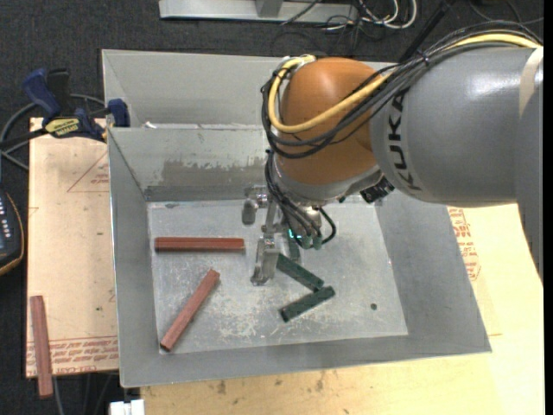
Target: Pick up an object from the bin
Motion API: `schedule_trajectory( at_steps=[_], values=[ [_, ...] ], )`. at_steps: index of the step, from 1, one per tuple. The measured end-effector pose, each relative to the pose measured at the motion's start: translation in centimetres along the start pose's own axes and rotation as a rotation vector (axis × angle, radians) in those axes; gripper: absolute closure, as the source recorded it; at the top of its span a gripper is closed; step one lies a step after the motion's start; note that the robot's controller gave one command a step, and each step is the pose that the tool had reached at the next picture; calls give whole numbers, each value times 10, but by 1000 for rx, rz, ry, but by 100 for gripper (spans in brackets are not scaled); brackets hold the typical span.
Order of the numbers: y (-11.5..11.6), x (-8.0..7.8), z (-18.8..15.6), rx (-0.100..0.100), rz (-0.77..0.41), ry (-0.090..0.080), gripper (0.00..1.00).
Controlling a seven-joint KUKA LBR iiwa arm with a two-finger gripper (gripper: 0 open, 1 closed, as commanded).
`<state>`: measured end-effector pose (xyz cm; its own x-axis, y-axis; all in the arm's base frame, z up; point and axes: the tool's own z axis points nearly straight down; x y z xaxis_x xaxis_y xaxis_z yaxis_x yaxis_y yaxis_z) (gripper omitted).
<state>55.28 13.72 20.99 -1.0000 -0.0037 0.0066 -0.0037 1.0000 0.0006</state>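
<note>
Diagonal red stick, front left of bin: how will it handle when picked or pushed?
The diagonal red stick looks straight and flat-sided, so probably stiff and unlikely to roll. It is long and thin: gripped near an end it may swivel. Lying flat on the bin floor, it would likely slide or pivot if pushed.

The bin (130, 232) carries four bars on its floor. The crosswise bar (200, 245) lies in the left half. The slanted bar (189, 309) lies in front of it, running from the front-left corner toward the centre. Right of centre, the rear short bar (302, 275) and the front short bar (308, 304) meet at their right ends. The gripper (263, 266) stands at bin centre, between the crosswise bar and the rear short bar.
</note>
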Motion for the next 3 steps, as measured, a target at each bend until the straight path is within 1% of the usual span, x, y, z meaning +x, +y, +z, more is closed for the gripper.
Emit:
schedule_trajectory(
  at_steps=[1, 2, 3],
  values=[
    [16, -89, 131, 1, -59, -6, 0],
    [16, -90, 126, -1, -58, -9, 100],
    [-9, -89, -9, -1, -71, -18, 100]
  ],
)
